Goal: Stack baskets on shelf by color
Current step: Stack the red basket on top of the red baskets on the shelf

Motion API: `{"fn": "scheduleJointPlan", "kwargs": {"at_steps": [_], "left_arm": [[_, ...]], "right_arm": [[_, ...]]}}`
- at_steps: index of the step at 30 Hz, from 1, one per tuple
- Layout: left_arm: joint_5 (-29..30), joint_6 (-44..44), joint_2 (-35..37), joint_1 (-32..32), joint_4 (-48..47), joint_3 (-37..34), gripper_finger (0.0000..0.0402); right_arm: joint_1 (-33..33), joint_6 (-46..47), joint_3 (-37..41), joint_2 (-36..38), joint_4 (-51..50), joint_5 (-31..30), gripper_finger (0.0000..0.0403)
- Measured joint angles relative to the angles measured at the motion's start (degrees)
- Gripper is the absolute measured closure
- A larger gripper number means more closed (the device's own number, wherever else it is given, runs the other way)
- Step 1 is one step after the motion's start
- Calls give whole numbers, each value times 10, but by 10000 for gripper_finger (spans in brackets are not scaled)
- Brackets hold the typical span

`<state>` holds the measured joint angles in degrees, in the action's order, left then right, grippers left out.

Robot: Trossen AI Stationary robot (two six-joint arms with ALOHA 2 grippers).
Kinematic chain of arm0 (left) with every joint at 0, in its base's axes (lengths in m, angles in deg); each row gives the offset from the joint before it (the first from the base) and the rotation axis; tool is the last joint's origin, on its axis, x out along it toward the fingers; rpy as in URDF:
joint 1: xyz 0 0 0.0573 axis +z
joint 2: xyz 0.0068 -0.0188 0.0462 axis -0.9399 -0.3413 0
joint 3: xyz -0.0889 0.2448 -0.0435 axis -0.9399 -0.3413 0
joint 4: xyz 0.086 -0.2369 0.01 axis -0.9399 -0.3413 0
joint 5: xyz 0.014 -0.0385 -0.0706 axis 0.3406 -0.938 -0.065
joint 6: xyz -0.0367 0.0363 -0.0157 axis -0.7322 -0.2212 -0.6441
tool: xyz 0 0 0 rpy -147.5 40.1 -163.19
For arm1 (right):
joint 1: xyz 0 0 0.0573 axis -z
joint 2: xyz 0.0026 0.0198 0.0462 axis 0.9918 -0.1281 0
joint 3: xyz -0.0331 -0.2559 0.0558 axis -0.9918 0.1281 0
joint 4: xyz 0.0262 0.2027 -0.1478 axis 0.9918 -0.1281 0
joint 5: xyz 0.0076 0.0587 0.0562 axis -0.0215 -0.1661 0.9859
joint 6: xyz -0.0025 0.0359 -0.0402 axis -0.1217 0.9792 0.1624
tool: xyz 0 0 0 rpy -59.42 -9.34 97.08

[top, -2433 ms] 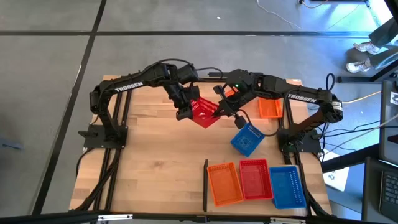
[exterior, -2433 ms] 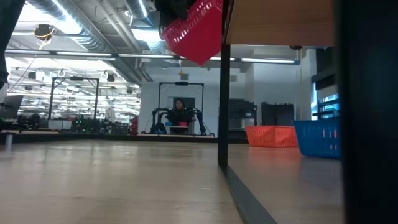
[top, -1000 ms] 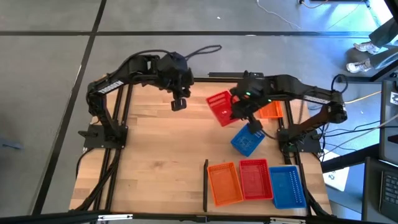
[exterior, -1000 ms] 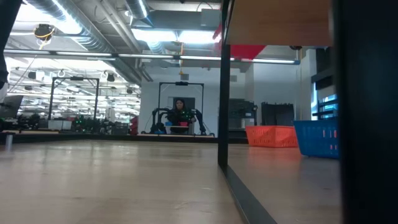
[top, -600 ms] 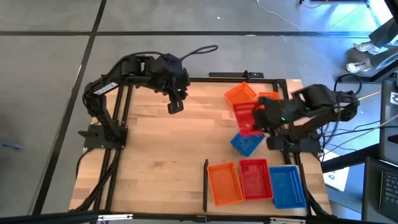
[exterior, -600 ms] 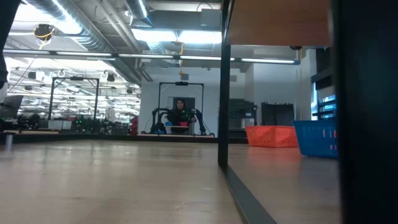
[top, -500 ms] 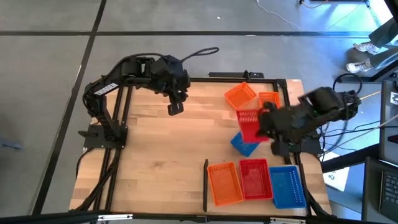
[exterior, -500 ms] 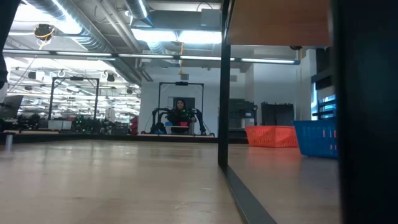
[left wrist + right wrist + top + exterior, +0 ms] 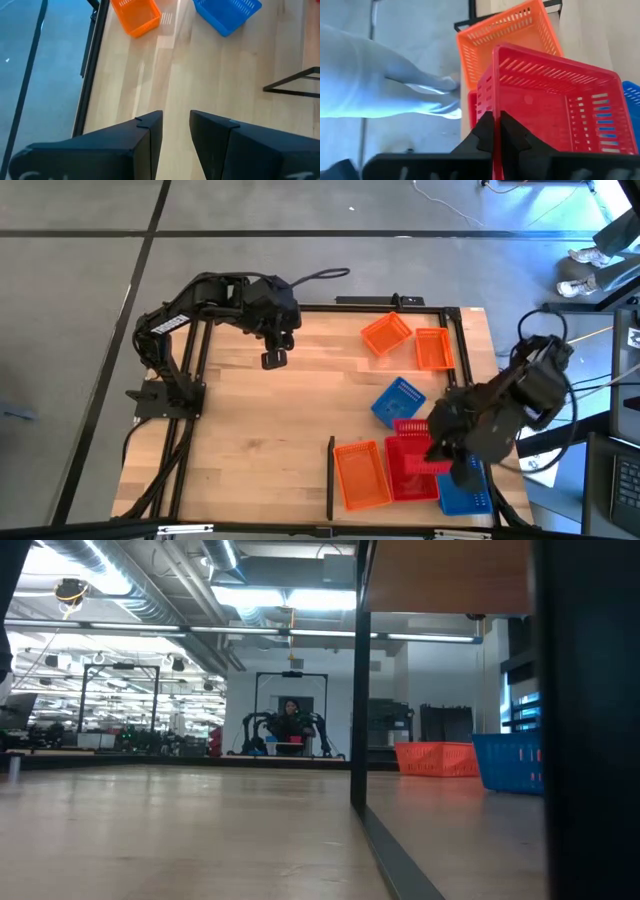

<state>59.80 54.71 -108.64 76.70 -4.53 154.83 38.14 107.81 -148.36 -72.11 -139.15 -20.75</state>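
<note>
We've got the wooden shelf [image 9: 250, 430] with baskets spread over its right side. Right gripper [image 9: 496, 131] clamps a red basket [image 9: 555, 100] above the red one near the divider — left gripper [image 9: 175, 132] hangs released, far-left.

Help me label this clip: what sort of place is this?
Probably a robotics lab or open workshop: exposed ceiling ducts and strip lights, another arm rig across the room, and a wood shelf with black frame rails as the work surface.
</note>
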Motion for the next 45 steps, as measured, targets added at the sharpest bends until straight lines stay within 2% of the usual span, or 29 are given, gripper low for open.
{"fn": "scheduleJointPlan", "kwargs": {"at_steps": [14, 24, 28, 32, 34, 37, 40, 43, 45], "left_arm": [[-5, -1, 0, 0, 2, 0, 312], [-5, -2, 0, 0, 2, 0, 312], [-5, -2, 0, 0, 2, 0, 312], [-5, -4, 0, 0, 2, 0, 312], [-5, -4, 0, 0, 2, 0, 312], [-5, -5, 0, 0, 2, 0, 312], [-5, -18, 0, 0, 2, 0, 312], [-5, -20, 0, 0, 2, 0, 312], [-5, -21, 0, 0, 2, 0, 312]], "right_arm": [[-5, -15, 1, -49, -2, -4, 395], [-5, -14, 1, -68, -3, 2, 329], [-5, -13, 1, -68, -3, 27, 316], [-4, -16, 1, -68, -1, 81, 314], [-5, -15, 1, -68, -1, 83, 314], [-4, -18, 1, -67, -7, 57, 314], [-4, -15, 1, -66, -36, 5, 314], [-4, 4, 1, -59, -67, -68, 314], [-1, 26, 1, -52, -90, -138, 314]]}}
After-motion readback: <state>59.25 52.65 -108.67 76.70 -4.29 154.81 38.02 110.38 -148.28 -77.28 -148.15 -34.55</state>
